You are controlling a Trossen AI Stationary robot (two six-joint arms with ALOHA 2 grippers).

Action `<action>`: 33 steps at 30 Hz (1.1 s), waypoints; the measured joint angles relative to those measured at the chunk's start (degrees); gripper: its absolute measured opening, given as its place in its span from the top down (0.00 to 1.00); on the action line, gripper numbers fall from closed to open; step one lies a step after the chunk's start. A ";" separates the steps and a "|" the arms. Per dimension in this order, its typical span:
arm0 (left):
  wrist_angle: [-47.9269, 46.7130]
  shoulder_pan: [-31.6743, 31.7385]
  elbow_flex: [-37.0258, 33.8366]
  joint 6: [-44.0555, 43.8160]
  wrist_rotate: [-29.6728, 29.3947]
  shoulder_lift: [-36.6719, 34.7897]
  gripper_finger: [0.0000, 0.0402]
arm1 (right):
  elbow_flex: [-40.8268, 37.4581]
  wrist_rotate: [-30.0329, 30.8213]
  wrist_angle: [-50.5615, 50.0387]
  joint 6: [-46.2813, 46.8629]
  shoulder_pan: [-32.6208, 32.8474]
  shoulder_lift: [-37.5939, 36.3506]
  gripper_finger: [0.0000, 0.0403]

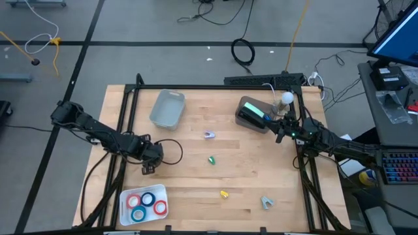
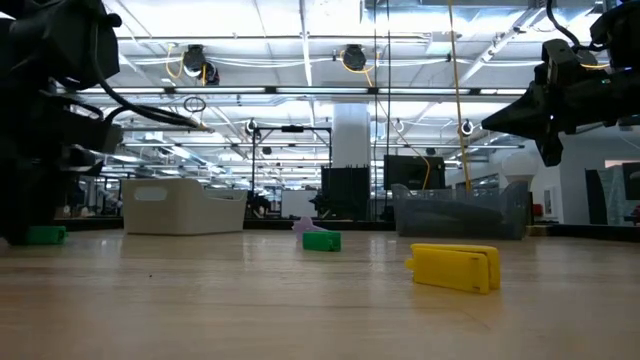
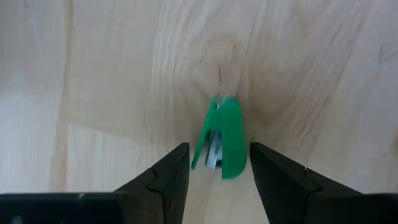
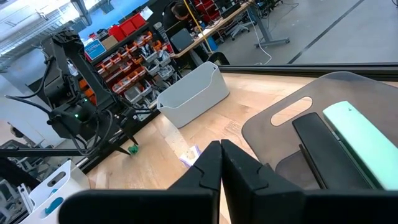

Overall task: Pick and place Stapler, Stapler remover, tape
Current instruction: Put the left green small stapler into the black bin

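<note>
**Table stock: tape, staplers, removers**

Tape: red and blue rolls in white tray, near table corner. Left gripper: fingers clamped on small green stapler, just above table. Right gripper: fingers together, empty, raised beside dark bin. Loose on table: green stapler, yellow stapler, lilac remover, grey remover. Grey bin: far side.

No readable text, no labels, no brands, no numbers anywhere

Wooden table — bins, tape tray, perhaps staplers
</note>
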 joint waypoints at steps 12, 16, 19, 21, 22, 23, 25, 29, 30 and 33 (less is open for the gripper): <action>-0.37 -0.02 0.00 -0.47 0.45 -0.02 0.56 | 0.00 0.00 0.00 -0.02 0.01 0.00 1.00; -0.37 -0.02 0.00 -1.68 0.40 -0.02 0.56 | 0.00 0.01 0.00 -0.03 0.00 0.00 1.00; -0.35 -0.02 -0.01 -2.64 0.16 -0.02 0.56 | 0.00 0.01 0.00 -0.02 0.01 0.00 1.00; -0.33 -0.02 0.00 -3.08 0.12 -0.02 0.57 | 0.00 0.01 0.00 -0.02 0.02 0.00 1.00; -0.34 -0.02 0.00 -3.07 0.12 -0.02 0.57 | 0.00 0.00 0.00 -0.02 0.00 0.00 1.00; -0.35 -0.02 0.00 -3.06 0.12 -0.02 0.57 | 0.00 0.00 0.00 -0.02 0.00 0.00 1.00; -0.33 -0.02 0.00 -3.06 0.12 -0.02 0.61 | 0.00 0.00 0.00 -0.02 0.00 0.00 1.00; -0.15 -0.02 0.00 -3.06 1.11 -0.05 0.72 | 0.00 0.01 0.00 -0.02 0.01 0.00 1.00; -0.14 -0.02 0.00 -3.07 1.45 -0.05 0.75 | 0.00 0.00 0.00 -0.02 0.02 0.00 1.00; -0.10 -0.02 0.07 -3.12 1.83 -0.09 0.83 | 0.00 0.00 0.00 -0.02 0.02 0.00 1.00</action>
